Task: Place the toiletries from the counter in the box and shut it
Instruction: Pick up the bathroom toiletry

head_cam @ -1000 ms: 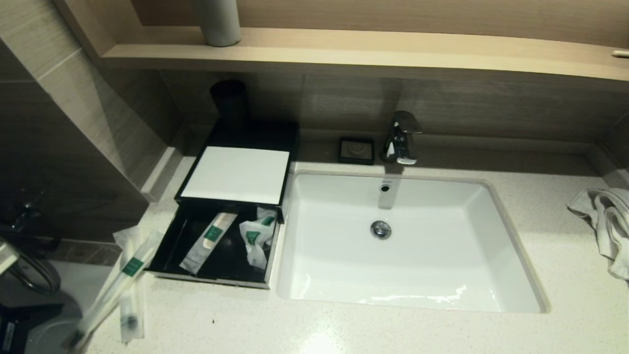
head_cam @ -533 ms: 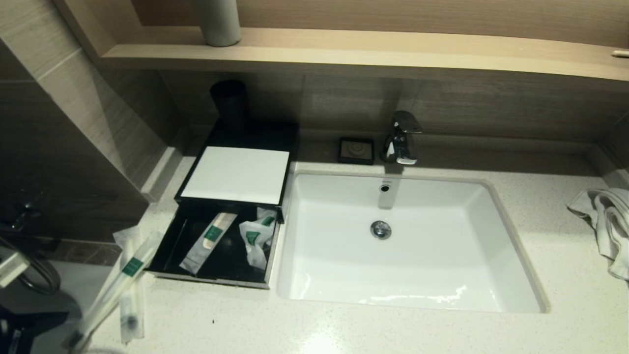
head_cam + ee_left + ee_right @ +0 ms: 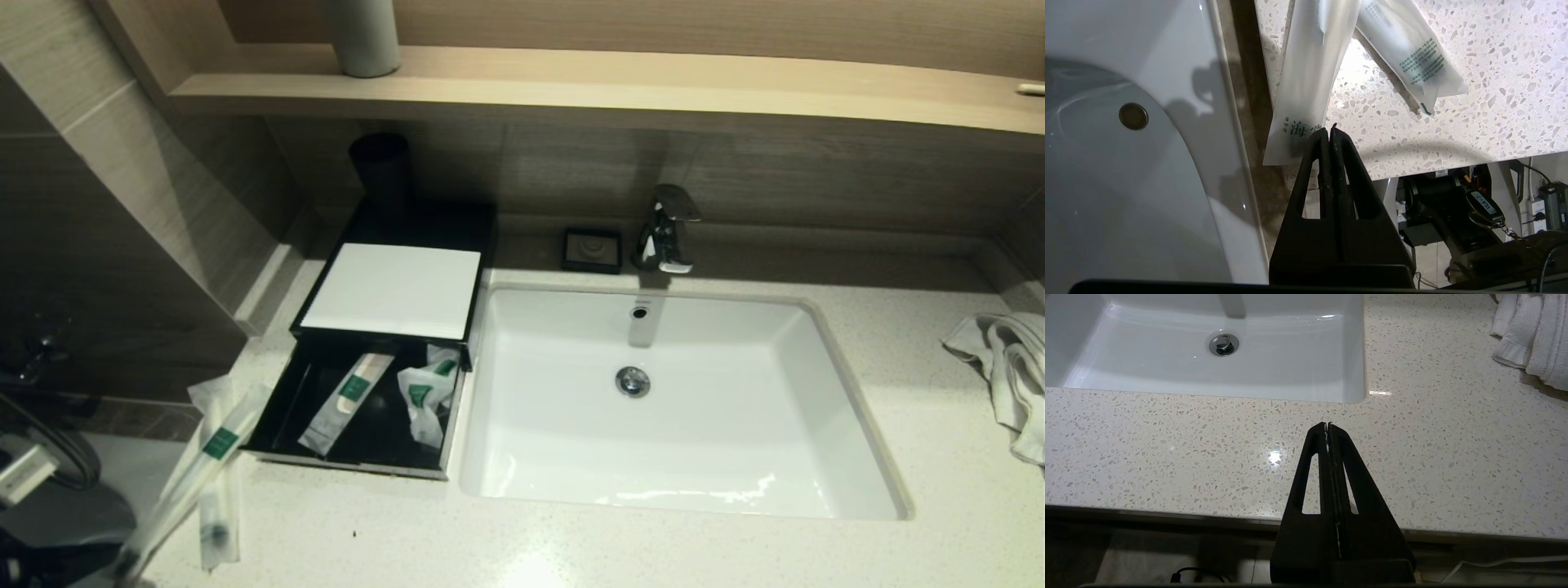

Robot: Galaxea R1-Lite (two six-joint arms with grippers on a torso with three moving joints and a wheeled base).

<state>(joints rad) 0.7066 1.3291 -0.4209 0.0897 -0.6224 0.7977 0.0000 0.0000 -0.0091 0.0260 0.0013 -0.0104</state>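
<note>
Counter: your speckled cream counter [image 3: 571,547] filled the lower half of the head frame, with the white sink [image 3: 678,400] sunk into its middle.
Box: the black box [image 3: 392,286] sat at centre left, just beside the sink's left rim, its drawer [image 3: 269,425] pulled out toward the bottom of the frame.
Drawer contents: you had a long sachet [image 3: 347,400] lying slantwise in it, and a crumpled short pouch [image 3: 424,392] against its right side.
Sachets on the counter: two long sachets [image 3: 208,457] lay crossed at lower left, just left of the drawer, the near end of one reaching past the counter's edge.
Left gripper: your left gripper [image 3: 1329,130] was clenched and grasped nothing; in the left wrist view its tips sat by the printed end of one sachet [image 3: 1306,81], but you could not tell whether they touched it. A second sachet [image 3: 1412,53] lay angled at upper right of that view.
Right gripper: your right gripper [image 3: 1327,424] was also clenched on nothing, parked over bare counter near the sink's front corner.
Towel: a white towel [image 3: 1008,376] lay bunched at the right edge of the head frame.
Back wall: a tap [image 3: 668,229], a small black dish [image 3: 592,249] and a dark cup [image 3: 380,171] stood along it under a wooden shelf [image 3: 612,86].
</note>
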